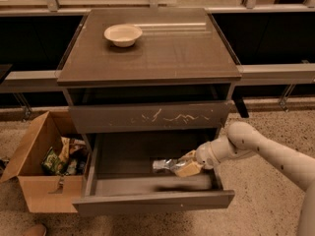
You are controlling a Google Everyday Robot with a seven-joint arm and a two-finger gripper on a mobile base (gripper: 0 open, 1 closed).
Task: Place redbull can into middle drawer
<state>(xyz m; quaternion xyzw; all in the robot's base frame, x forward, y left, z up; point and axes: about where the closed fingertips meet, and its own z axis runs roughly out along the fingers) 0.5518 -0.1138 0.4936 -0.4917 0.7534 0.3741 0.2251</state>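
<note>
This looks like a robotics lab: speckled floor, lone cabinet, and the gripper clasping the redbull can inside the open middle drawer.

**Arm slanting in from the right, gripper sitting low in the drawer**

The white arm is coming into view at the lower right edge and slanting up and leftward to a rounded joint. From there it is bending down and to the left into a narrower wrist, which is pointing left. The gripper, with tan fingers, is hanging inside the open middle drawer, towards its right side. It is clasping the right end of the redbull can, which is lying sideways.
</note>
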